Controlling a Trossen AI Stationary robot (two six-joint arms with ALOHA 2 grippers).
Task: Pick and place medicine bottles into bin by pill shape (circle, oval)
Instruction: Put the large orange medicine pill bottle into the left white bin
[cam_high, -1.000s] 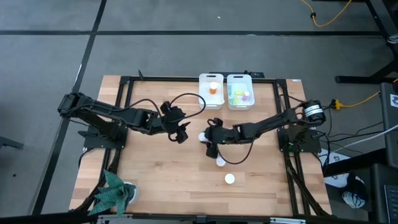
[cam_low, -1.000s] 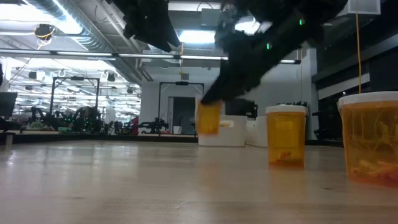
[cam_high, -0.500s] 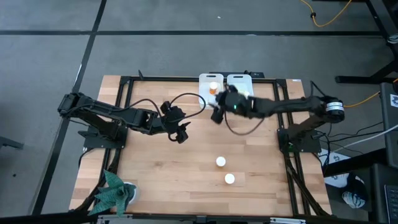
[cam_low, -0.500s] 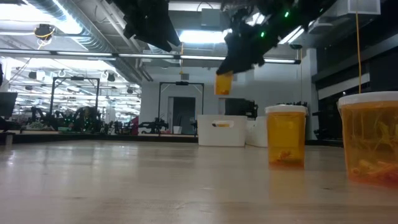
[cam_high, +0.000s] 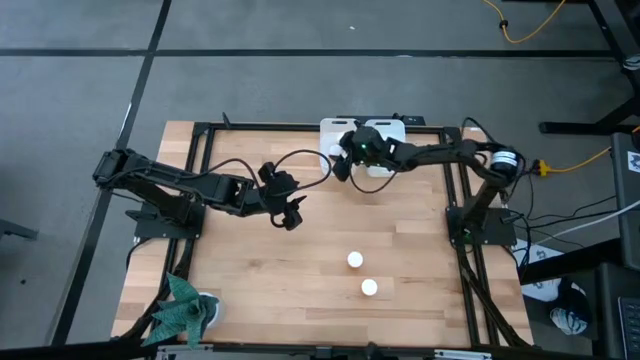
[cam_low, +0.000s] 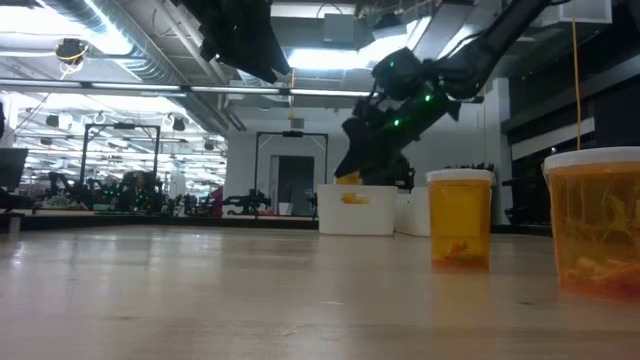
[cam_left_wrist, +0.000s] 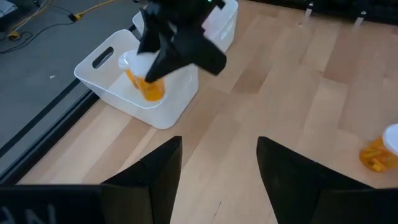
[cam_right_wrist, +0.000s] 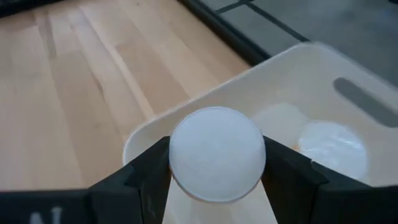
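Wooden bench (cam_high: 250, 270) | right end effector (cam_right_wrist: 214, 163) pinching orange bottle (cam_left_wrist: 144, 79) by its white cap, low over left bin (cam_left_wrist: 106, 67), apparently for release | left end effector (cam_left_wrist: 217, 165) spread, idle mid-bench | two orange bottles (cam_high: 355, 260) wait near front edge

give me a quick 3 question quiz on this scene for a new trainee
1. True or false: the right gripper holds an orange bottle over the left white bin.
2. How many capped bottles stand on the table in the high view?
A. one
B. two
C. four
3. Fill in: the left gripper hangs over the table, holding ____.

Key: 1 true; 2 B; 3 nothing
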